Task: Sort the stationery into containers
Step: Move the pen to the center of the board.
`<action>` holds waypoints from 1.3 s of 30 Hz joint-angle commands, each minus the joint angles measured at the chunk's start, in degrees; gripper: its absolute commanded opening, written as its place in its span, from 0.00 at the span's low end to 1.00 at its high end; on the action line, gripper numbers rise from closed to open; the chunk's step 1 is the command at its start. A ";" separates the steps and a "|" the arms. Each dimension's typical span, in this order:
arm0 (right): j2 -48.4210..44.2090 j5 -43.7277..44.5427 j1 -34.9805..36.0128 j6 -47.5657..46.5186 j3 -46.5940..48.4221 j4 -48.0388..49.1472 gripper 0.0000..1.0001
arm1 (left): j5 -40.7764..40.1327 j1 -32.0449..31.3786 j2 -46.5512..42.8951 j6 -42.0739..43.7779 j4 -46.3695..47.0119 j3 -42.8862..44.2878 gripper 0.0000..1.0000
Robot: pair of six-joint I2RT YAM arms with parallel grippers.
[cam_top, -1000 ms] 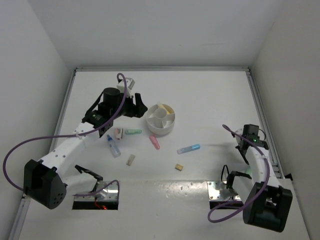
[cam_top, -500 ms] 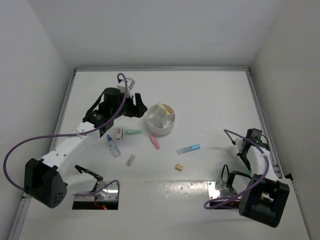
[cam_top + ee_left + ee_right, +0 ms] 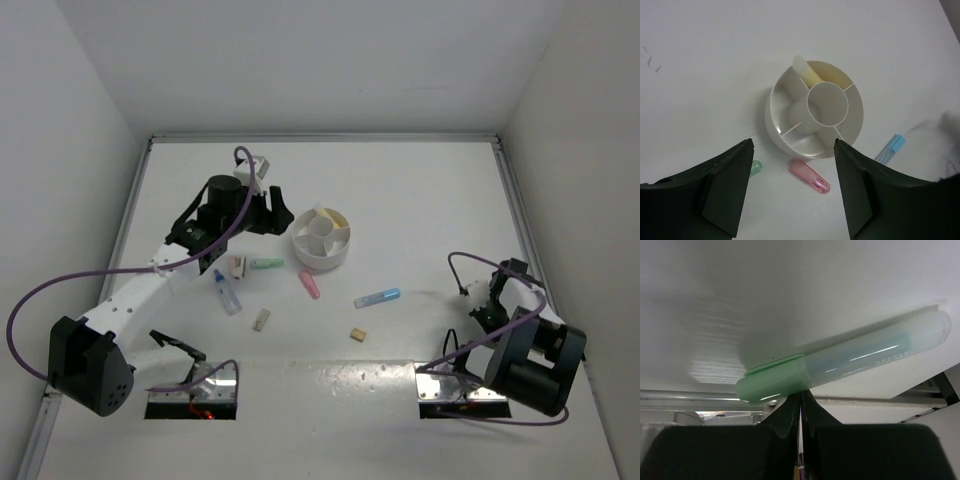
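In bowl [image 3: 771, 107]: one yellow stick [image 3: 807, 72]; on table [image 3: 700, 65], one pink stick [image 3: 810, 176].

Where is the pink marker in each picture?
Top external: the pink marker lies left of centre, just below the white divided bowl.
Left wrist: it lies near the bottom middle, again just below the bowl.
Right wrist: not in it; only a green-capped tube shows.
Shared landmark: the bowl, seen in the top external and left wrist views.

A white table [image 3: 420, 190] sits boxed by white walls [image 3: 300, 60], with two shiny metal plates [image 3: 190, 390] at its near edge.
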 commanded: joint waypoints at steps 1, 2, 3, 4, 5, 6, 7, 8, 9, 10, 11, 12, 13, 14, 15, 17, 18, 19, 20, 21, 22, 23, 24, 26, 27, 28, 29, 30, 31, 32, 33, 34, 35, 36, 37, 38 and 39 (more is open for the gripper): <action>1.49 -3.03 -0.84 -1.44 2.55 2.15 0.00 | -0.21 -0.05 -0.03 0.27 0.92 0.78 0.71; 2.10 -3.82 -1.53 -1.44 3.07 2.85 0.00 | -0.21 -0.05 0.50 0.27 0.92 0.78 0.71; 2.72 -3.82 -1.54 -1.44 3.07 3.47 0.00 | -0.21 -0.05 0.50 0.27 0.92 0.78 0.71; 3.51 -4.35 -2.23 -1.44 3.77 4.96 0.00 | -0.21 -0.05 0.50 0.27 0.92 0.78 0.71; 5.08 -4.96 -2.24 -1.44 3.78 5.75 0.01 | -0.21 -0.05 0.50 0.27 0.92 0.78 0.71; 6.05 -4.97 -2.85 -1.44 4.56 6.46 0.01 | -0.21 -0.05 0.50 0.27 0.92 0.78 0.71; 6.93 -6.19 -2.86 -1.44 5.35 7.77 0.01 | -0.21 -0.05 0.50 0.79 0.92 0.78 0.71; 9.12 -6.20 -3.47 -1.44 5.36 8.30 0.02 | -0.73 -0.05 0.50 0.80 0.92 0.78 0.71; 10.36 -7.59 -3.47 -1.44 7.01 9.35 0.02 | -0.74 -0.05 0.50 0.80 0.92 0.78 0.71; 11.68 -7.60 -3.47 -1.44 7.72 9.89 0.02 | -0.74 -0.05 0.50 0.80 0.92 0.78 0.71; 14.21 -8.56 -3.47 -1.44 8.43 10.41 0.02 | -0.74 -0.05 0.50 0.80 0.92 0.78 0.71; 15.54 -10.05 -3.47 -0.92 10.00 11.03 0.02 | -0.74 -0.05 0.50 0.80 0.92 0.78 0.71; 16.69 -11.11 -3.99 -0.92 10.89 11.03 0.02 | -0.74 -0.05 1.02 0.80 0.92 0.78 0.71; 17.74 -13.90 -4.00 -0.92 11.85 11.03 0.03 | -0.74 -0.05 1.03 0.80 0.92 0.78 0.71; 18.80 -15.50 -4.00 -0.92 13.78 11.03 0.03 | -1.35 -0.05 1.03 0.80 0.92 0.78 0.71; 21.17 -19.97 -4.00 -0.92 15.46 9.63 0.04 | -1.35 -0.05 1.03 0.80 0.92 0.78 0.71; 21.79 -20.95 -3.48 -0.92 16.68 9.63 0.04 | -1.87 -0.05 1.03 0.80 0.92 0.78 0.71; 22.67 -21.83 -3.47 -1.44 17.22 9.63 0.04 | -1.88 -0.05 1.03 0.80 0.92 0.78 0.71; 22.68 -23.50 -3.47 -1.44 17.92 9.63 0.04 | -1.88 -0.05 1.03 0.80 0.92 0.78 0.71; 23.20 -24.03 -2.86 -1.44 17.93 9.63 0.05 | -2.40 -0.05 1.03 0.80 0.92 0.78 0.71; 23.20 -24.82 -2.86 -2.23 18.54 9.63 0.05 | -2.41 -0.05 1.03 0.80 0.92 0.78 0.71; 23.81 -26.48 -2.86 -2.24 19.41 9.63 0.05 | -2.41 -0.05 1.03 0.80 0.40 0.78 0.71; 23.82 -27.54 -2.34 -2.24 20.12 9.63 0.05 | -2.41 -0.05 1.55 0.80 0.39 0.78 0.71; 25.22 -30.52 -2.33 -2.76 22.83 8.50 0.05 | -2.41 -0.05 1.56 0.80 0.39 0.78 0.71; 26.79 -32.46 -2.33 -3.28 23.98 7.79 0.05 | -2.41 -0.05 1.56 0.80 0.39 0.78 0.71; 27.76 -32.48 -1.72 -3.29 25.21 7.00 0.05 | -2.93 -0.05 1.56 0.80 0.39 0.78 0.71; 28.99 -34.39 -1.71 -3.29 28.18 6.03 0.05 | -2.93 -0.05 1.56 0.80 0.39 0.78 0.71; 31.53 -36.32 -1.02 -3.90 31.52 3.59 0.05 | -2.93 -0.05 2.08 0.80 0.39 0.78 0.71; 32.86 -37.21 -0.23 -3.91 33.29 2.00 0.05 | -2.93 -0.05 2.08 0.80 0.39 0.78 0.71; 34.09 -38.18 0.30 -4.60 35.05 -1.50 0.07 | -2.93 -0.05 2.08 0.80 0.39 0.78 0.71; 35.23 -38.97 0.31 -4.61 36.63 -3.27 0.07 | -2.93 -0.05 2.08 0.80 0.39 0.78 0.71; 36.20 -39.59 1.79 -5.48 39.26 -5.03 0.07 | -3.63 -0.05 2.08 0.80 0.39 0.78 0.71; 37.08 -40.21 2.41 -6.71 40.07 -6.70 0.07 | -3.64 -0.05 2.08 0.80 0.39 0.78 0.71; 37.79 -40.21 2.94 -7.24 40.60 -9.07 0.07 | -3.64 -0.05 2.08 0.80 -0.13 0.78 0.71; 37.79 -38.38 3.47 -7.25 40.60 -9.09 0.07 | -3.64 -0.05 2.08 0.80 -0.14 0.78 0.71; 37.18 -37.15 4.08 -6.72 39.65 -8.57 0.07 | -4.16 -0.05 2.08 0.80 -0.14 0.78 0.71; 34.91 -33.83 4.09 -5.41 38.50 -4.04 0.07 | -4.16 -0.05 1.56 1.32 -0.14 0.78 0.71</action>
